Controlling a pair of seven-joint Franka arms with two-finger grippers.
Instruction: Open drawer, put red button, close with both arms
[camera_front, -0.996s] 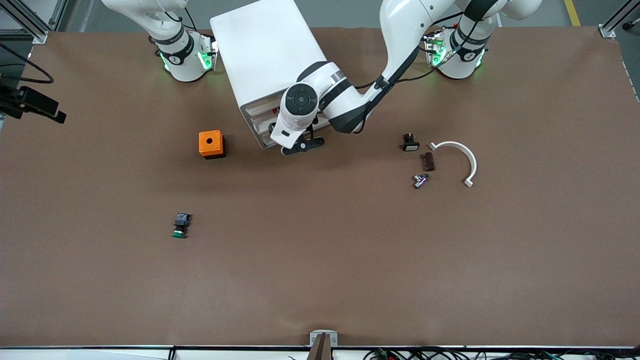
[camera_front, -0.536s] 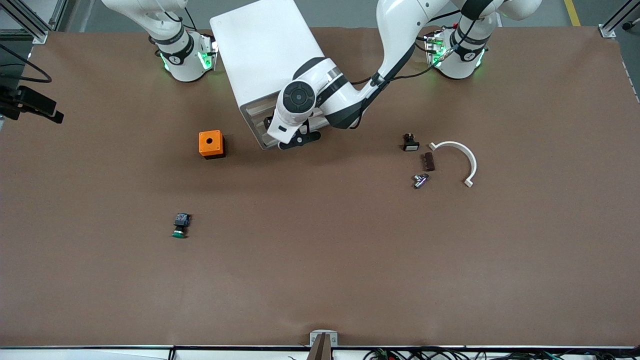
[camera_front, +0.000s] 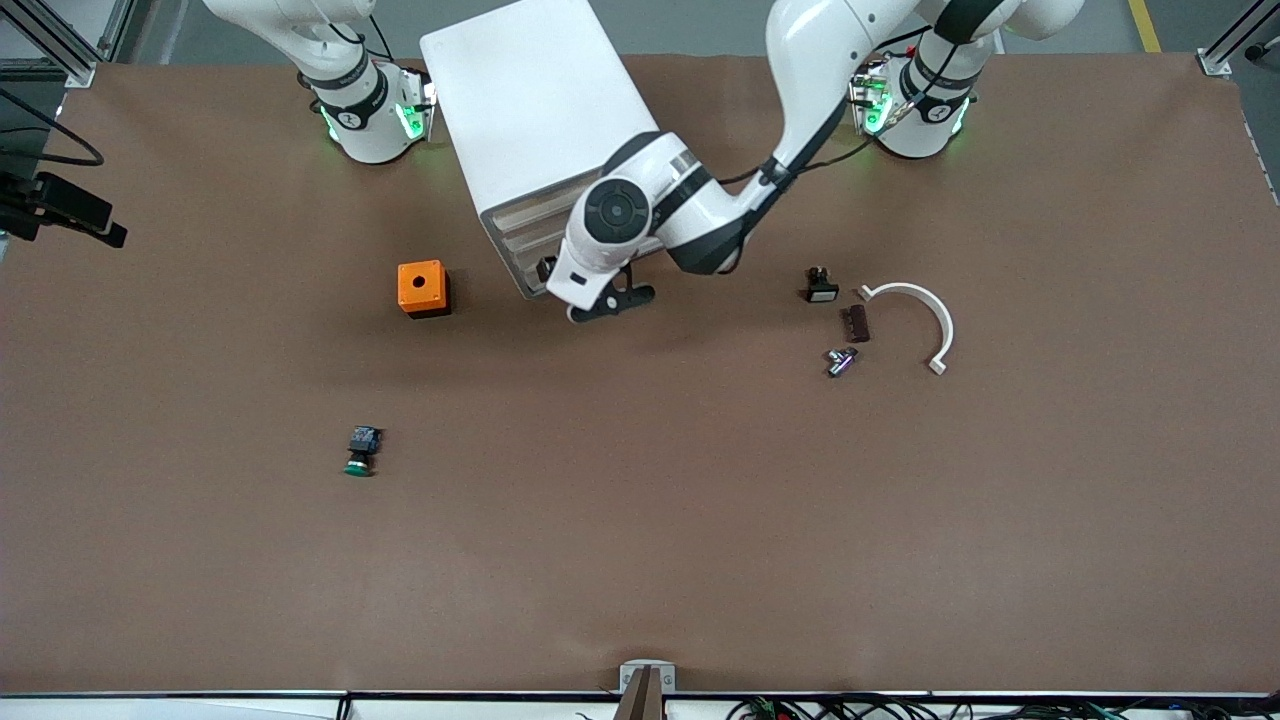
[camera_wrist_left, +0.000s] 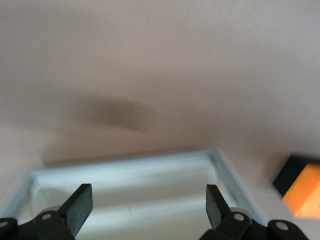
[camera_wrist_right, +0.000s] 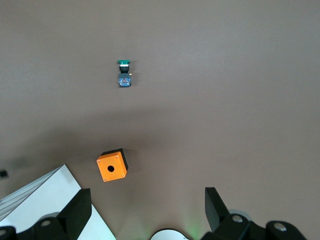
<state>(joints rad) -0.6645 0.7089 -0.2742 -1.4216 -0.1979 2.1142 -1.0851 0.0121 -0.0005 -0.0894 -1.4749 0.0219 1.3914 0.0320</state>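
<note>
Drawer: topmost shallow white tray drawer (camera_wrist_left: 125, 185) of the white boxy cabinet (camera_front: 530, 110) sat directly under the left gripper; in the left wrist view a rim ran crosswise between the two fingers. How far out it was, if at all, could not tell.
Red button: not seen in any view; could not tell if it was inside the tray.
Left gripper: black two-finger left gripper (camera_front: 590, 300) hung at the cabinet's drawer front, fingers spread wide, holding nothing, touching nothing visible.
Nearer arm: left arm was at the drawer; judged it the one to push.
Right gripper: right gripper (camera_wrist_right: 145, 210) waited high near its base, fingers spread, empty.
Others: orange box with a hole (camera_front: 422, 288) beside the cabinet toward the right arm's end; green-capped switch (camera_front: 361, 451) nearer the front camera, well apart.
</note>
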